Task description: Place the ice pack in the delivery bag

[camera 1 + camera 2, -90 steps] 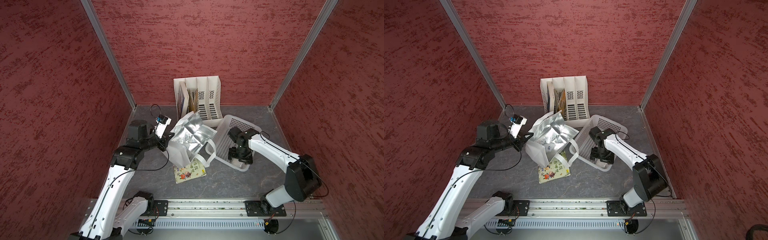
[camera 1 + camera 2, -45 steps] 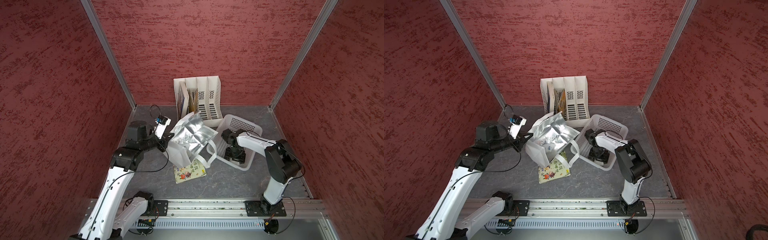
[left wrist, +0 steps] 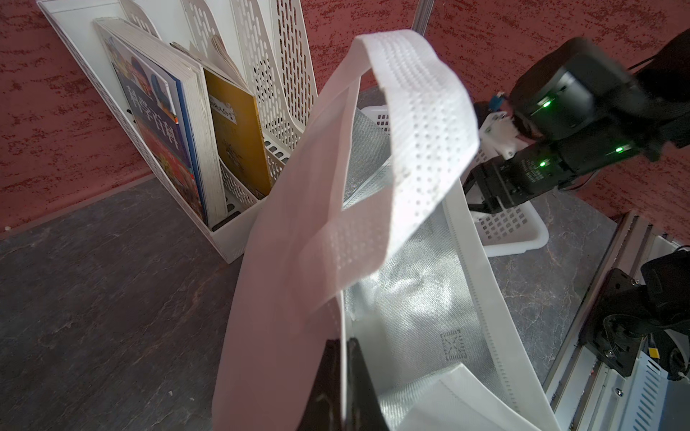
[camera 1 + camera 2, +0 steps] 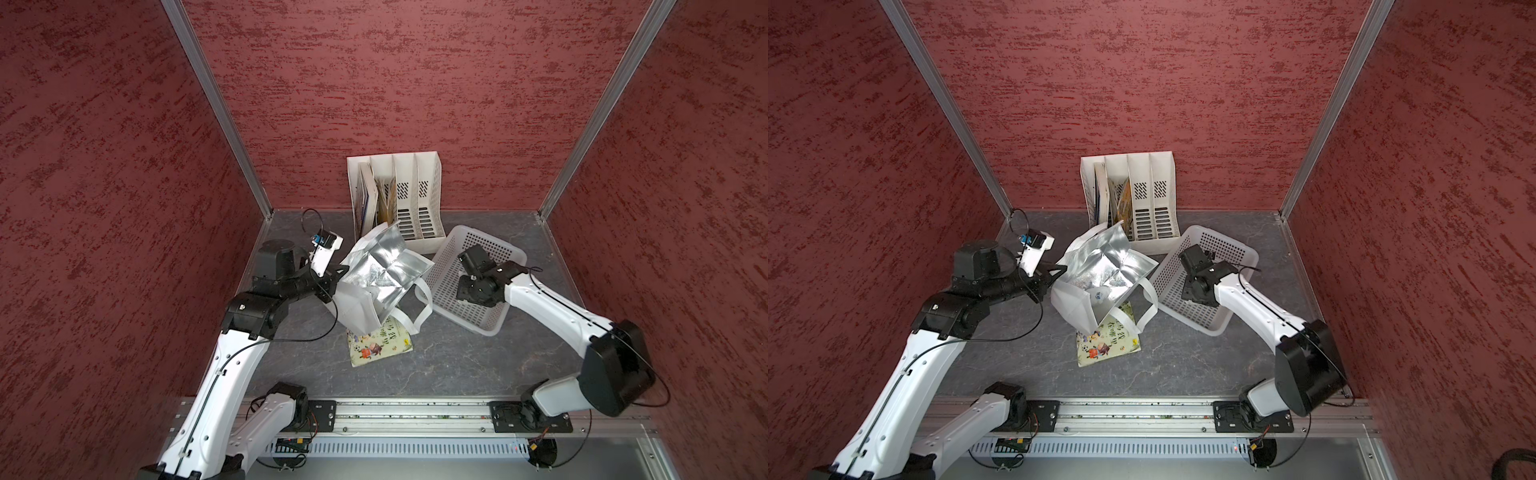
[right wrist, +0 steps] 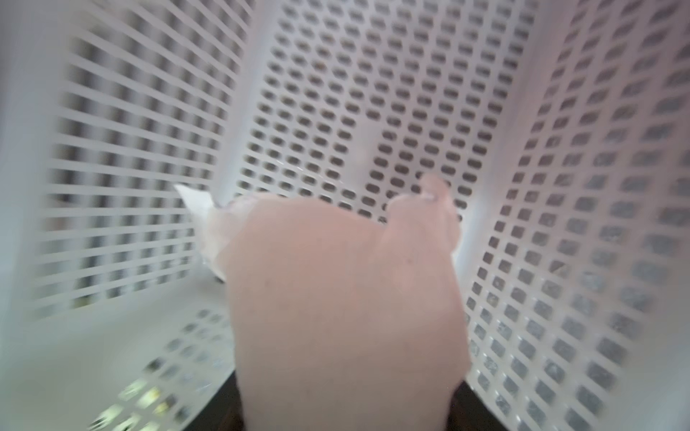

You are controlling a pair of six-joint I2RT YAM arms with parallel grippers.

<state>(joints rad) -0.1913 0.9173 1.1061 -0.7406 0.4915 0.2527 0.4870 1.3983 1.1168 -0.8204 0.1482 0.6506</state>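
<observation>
Right elbow (image 4: 615,365) back out; right claw's (image 3: 485,194) grip on pink ice pack (image 5: 343,298) unclear, left claw (image 3: 345,373) tight on bag (image 4: 374,270).

"科学百科" on the racked blue book (image 3: 157,123)

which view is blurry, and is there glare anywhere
Right wrist view: motion blur smears the basket holes, and the pink pack up close is soft. Both top views: sharp, with glare on the delivery bag foil lining. Left wrist view: sharp except for the motion-blurred right arm.

File rack (image 4: 424,195) with books (image 4: 369,195), perforated basket (image 4: 494,243), picture book (image 4: 378,347).
</observation>
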